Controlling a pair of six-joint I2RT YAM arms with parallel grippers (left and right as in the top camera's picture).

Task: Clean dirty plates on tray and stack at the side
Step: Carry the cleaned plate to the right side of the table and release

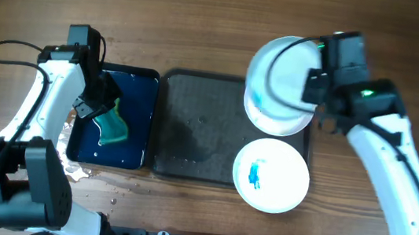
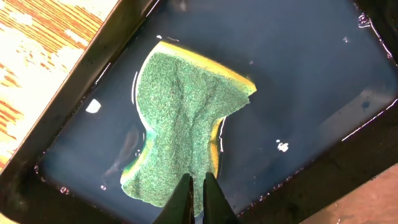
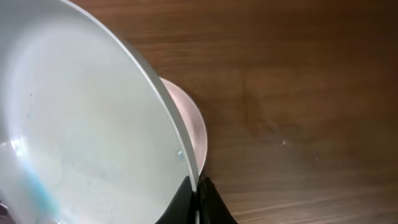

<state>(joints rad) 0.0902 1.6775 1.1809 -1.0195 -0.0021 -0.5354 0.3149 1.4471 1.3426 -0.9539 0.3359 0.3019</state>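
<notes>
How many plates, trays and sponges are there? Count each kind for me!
Plates: 3
Trays: 2, the grey tray and the blue tray
Sponge: 1
Total: 6

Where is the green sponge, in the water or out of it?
In. The sponge lies in the blue tray, liquid shining around it. The left gripper has its jaws shut on its edge.
</notes>
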